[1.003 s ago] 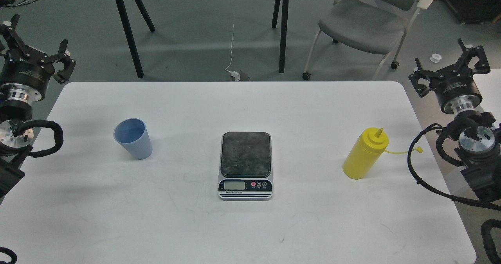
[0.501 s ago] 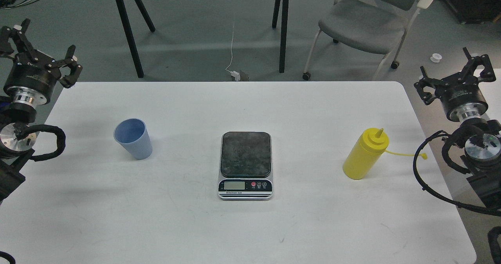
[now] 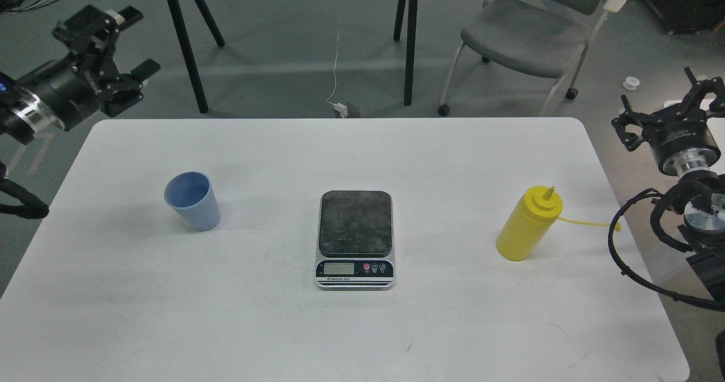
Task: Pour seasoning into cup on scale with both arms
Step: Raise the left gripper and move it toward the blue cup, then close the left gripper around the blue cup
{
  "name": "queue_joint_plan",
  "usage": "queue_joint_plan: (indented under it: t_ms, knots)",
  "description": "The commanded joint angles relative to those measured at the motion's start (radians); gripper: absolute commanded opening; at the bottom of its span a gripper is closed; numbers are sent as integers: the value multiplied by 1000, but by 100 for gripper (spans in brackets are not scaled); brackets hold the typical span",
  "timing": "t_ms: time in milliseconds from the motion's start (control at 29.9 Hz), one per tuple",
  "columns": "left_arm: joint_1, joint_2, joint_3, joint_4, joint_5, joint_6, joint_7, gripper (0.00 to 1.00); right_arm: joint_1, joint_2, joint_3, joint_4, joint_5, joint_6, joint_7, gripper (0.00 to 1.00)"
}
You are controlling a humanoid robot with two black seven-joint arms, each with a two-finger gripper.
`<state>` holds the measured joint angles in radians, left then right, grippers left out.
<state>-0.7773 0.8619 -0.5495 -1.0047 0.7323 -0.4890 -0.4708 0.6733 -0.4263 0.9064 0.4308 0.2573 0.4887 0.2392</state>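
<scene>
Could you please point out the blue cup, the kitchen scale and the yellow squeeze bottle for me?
blue cup (image 3: 195, 207): head view, on its ribbed outer wall.
kitchen scale (image 3: 355, 223): head view, on the dark weighing plate.
yellow squeeze bottle (image 3: 524, 229): head view, on the middle of its body.

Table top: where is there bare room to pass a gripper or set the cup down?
The table is bare across its near strip in front of the scale, between the cup and the scale, between the scale and the seasoning, and along the far edge. No spot is crowded. The scale's plate is bare too.
</scene>
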Motion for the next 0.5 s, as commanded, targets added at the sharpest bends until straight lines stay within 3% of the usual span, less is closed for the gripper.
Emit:
queue_joint_plan:
  t_ms: [0,234,468]
  knots:
    - [3,14,0,-109,336,52,0,99,0,0,14,2,2,0,0,100]
    - [12,0,9,-95,988,210,3,98,-1,-38,23,2,2,0,0,100]
    - [1,-66,170,70,1214,345,3,92,-18,-60,23,0,2,0,0,100]
